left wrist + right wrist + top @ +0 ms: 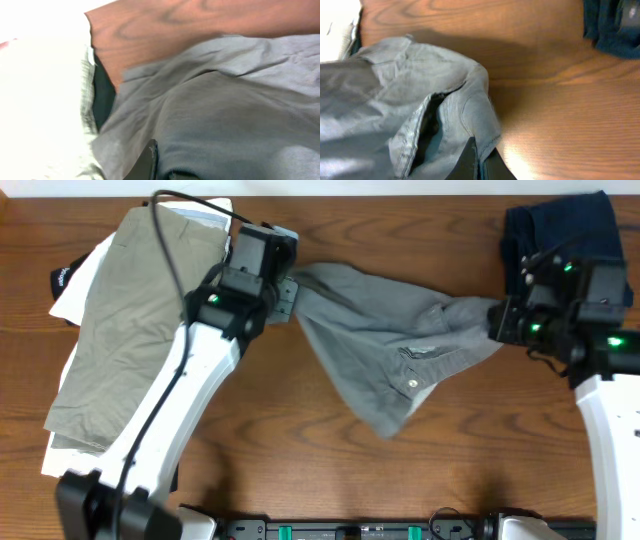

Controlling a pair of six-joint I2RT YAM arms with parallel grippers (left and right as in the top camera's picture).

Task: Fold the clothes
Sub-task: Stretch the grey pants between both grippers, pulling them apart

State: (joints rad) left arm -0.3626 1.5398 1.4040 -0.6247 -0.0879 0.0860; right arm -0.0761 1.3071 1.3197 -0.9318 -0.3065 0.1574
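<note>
The grey shorts [385,345] hang stretched between both grippers over the middle of the table, sagging toward the front, with a buttoned pocket showing. My left gripper [288,295] is shut on their left end; the left wrist view shows grey cloth [225,115] pinched at the black finger [150,165]. My right gripper [497,320] is shut on their right end; the right wrist view shows the hem [470,115] clamped between the fingers [481,167]. Khaki-tan shorts [125,320] lie at the left on top of white [75,285] and black garments. A navy garment [560,235] lies at the back right.
The wooden table [300,450] shows bare in front of the shorts. The left arm crosses over the khaki pile. The navy garment sits right behind the right gripper. A black rail runs along the front edge [380,530].
</note>
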